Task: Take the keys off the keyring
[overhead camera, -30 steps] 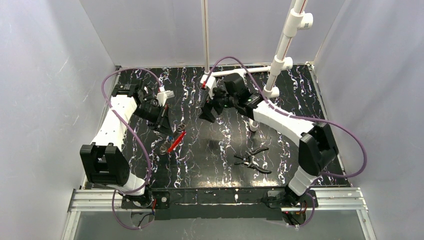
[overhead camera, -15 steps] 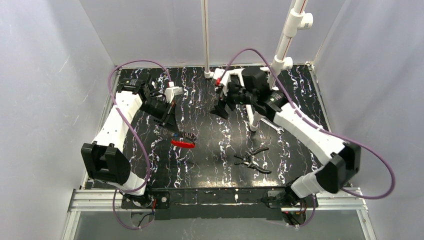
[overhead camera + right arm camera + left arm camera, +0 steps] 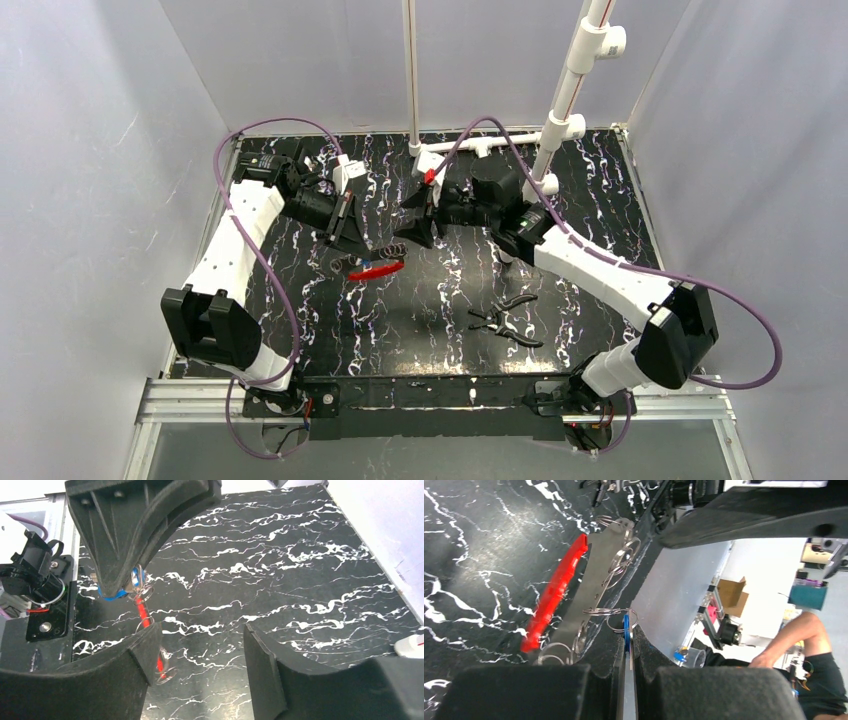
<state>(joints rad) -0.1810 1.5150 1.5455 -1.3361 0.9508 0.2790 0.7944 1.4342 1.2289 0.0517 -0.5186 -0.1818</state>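
Pinching the blue key [image 3: 625, 627] in my left gripper [image 3: 626, 655], I see the keyring [image 3: 377, 270] lying nine-to-three, eight o'clock of my open right gripper [image 3: 200, 635].

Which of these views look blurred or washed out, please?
Top external: evenly lit and sharp, though the keys are tiny. Left wrist: the room beyond the table is overexposed, the keyring clear. Right wrist: dark, soft foreground, table sharp.

White arms [image 3: 228, 250] with black joints [image 3: 208, 328] and looping purple cables [image 3: 285, 120].
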